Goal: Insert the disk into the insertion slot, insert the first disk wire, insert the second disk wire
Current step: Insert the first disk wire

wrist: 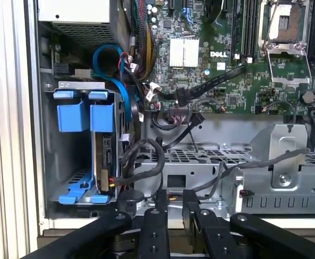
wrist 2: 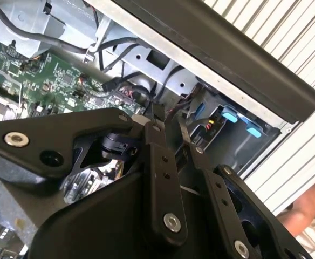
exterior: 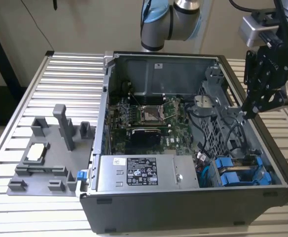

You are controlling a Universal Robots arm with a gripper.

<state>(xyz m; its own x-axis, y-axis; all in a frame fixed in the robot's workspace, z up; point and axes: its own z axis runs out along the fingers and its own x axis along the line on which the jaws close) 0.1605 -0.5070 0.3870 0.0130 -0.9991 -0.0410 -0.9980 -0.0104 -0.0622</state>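
Two blue-framed drive carriers (wrist: pixel 87 116) sit side by side in the grey drive cage (wrist: pixel 45 156), so the disk is in the insertion slot. I cannot tell which carrier is the disk. The one nearer the motherboard shows a drive edge (wrist: pixel 104 159) with wires plugged in low down. The same blue frames (exterior: pixel 237 173) lie at the case's near corner on the exterior view's right. My gripper (wrist: pixel 173 208) hovers over the case's side rim, fingers close together near the end of a black disk wire (wrist: pixel 265 162). The fingertips (wrist 2: pixel 156 129) hold nothing.
The open computer case (exterior: pixel 183 207) lies on a slatted metal table (exterior: pixel 70 79). It holds the motherboard (exterior: pixel 149 118), the power supply (exterior: pixel 139 173), a perforated metal cage (wrist: pixel 200 156) and loose cables. A grey fixture (exterior: pixel 45 158) stands at the exterior view's left.
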